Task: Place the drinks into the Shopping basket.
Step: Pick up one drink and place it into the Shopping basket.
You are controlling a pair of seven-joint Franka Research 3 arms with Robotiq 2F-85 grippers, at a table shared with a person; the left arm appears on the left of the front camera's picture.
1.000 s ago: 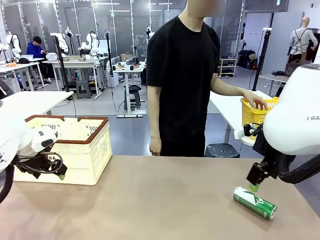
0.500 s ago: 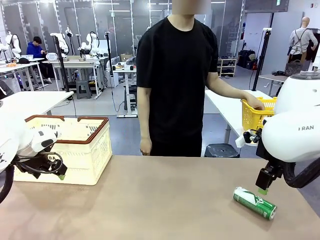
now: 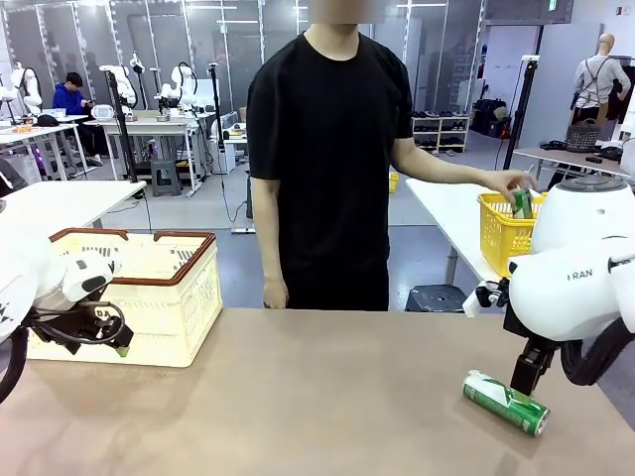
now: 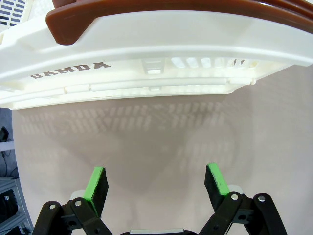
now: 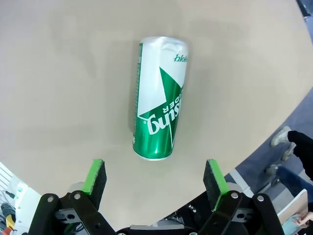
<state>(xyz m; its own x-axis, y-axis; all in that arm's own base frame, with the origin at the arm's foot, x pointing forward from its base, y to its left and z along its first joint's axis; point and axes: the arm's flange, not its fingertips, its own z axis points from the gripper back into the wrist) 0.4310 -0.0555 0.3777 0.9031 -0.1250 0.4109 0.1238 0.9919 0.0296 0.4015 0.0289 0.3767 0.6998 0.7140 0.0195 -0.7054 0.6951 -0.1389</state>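
Observation:
A green drink can (image 3: 505, 402) with white print lies on its side on the table at the right. My right gripper (image 3: 521, 385) hovers just above and behind it. In the right wrist view the can (image 5: 159, 105) lies lengthwise just ahead of the open gripper (image 5: 155, 178), whose green pads (image 5: 96, 176) hold nothing. The cream Shopping basket (image 3: 149, 297) with brown rim stands at the left. My left gripper (image 3: 111, 343) hangs open in front of its side wall (image 4: 146, 63), close to the "DAMDA" print. The person's hand holds a second green can (image 3: 521, 203).
The person stands at the far edge of the table, one arm stretched to a yellow mesh basket (image 3: 499, 233) on a white side table at the right. The brown tabletop (image 3: 298, 397) between the cream basket and the lying can is bare.
My right arm has lowered toward the lying can. The person has stepped to the picture's left and lifted a green can out of the yellow basket. The left arm is still.

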